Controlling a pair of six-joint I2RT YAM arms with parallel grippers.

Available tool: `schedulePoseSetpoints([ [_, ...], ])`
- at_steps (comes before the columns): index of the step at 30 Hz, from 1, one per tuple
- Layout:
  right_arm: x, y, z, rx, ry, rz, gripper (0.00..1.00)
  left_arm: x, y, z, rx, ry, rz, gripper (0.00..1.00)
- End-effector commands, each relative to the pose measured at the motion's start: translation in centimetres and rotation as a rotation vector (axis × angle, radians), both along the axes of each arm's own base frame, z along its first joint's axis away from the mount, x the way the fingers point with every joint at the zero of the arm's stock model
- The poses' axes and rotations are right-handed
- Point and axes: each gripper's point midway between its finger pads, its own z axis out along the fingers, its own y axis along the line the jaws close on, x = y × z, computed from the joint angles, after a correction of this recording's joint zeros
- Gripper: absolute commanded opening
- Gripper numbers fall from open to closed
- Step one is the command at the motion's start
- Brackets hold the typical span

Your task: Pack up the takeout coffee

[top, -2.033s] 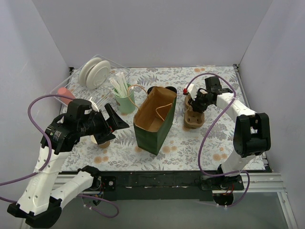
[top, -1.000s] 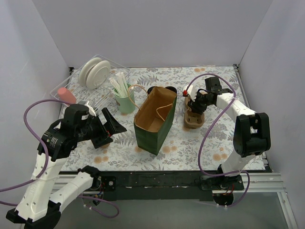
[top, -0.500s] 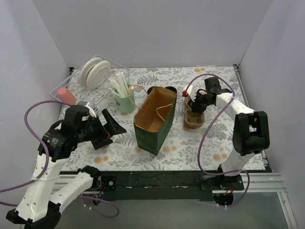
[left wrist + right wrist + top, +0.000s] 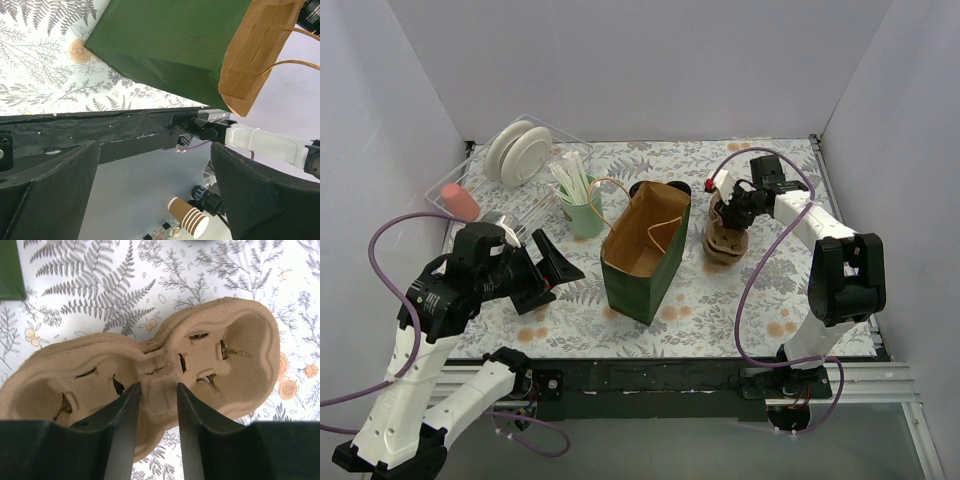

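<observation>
**Right arm on the carrier: hold the bridge, lift level**

The right gripper (image 4: 158, 392) is down on the brown moulded-pulp two-cup carrier (image 4: 235, 355), just right of the bag. Its fingers sit tight on either side of the centre bridge. No gap shows in the wrist view, so we read it as a pinch on the bridge. Both wells are empty.

The takeout coffees, two kraft-brown paper cups with black round lids (image 4: 641, 189), look to be just behind the far rim of the tall green paper bag with kraft lining (image 4: 638, 285). Only the lids show from above, so we can't tell whether they touch the bag. They are in neither the bag nor the carrier.

The left gripper (image 4: 550, 272) hangs spread wide and empty over the fern-print tablecloth (image 4: 770, 290), left of the bag and apart from it.

Our take on doing this step well:
- Pulp is soft. We squeeze only enough to hold; more could crush or tear the bridge.
- The grip is centred, which is good. We lift straight and level so neither end droops.
- The bag's tan twisted-paper handle (image 4: 665, 232) stands near the carrier. The bag looks empty and light, so a snag could tip it.
- The bag mouth is open but narrow. We'd bring the left gripper in to steady the rim before anything goes in.
- The mint-green cup of white straws (image 4: 582, 215) sits close to the bag's left side, so the left arm should approach clear of it.
</observation>
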Motion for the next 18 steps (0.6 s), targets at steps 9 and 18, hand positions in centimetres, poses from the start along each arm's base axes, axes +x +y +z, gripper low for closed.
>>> schedulePoseSetpoints([
  [9,1.1,-0.7,4.9,0.07,0.043,-0.285,0.2,0.7,-0.4,0.5,-0.02,-0.034,-0.004,0.93],
  [18,-0.4,-1.2,2.9,-0.001,-0.101,-0.094,0.48,0.5,-0.2,0.6,-0.005,-0.025,-0.009,0.93],
])
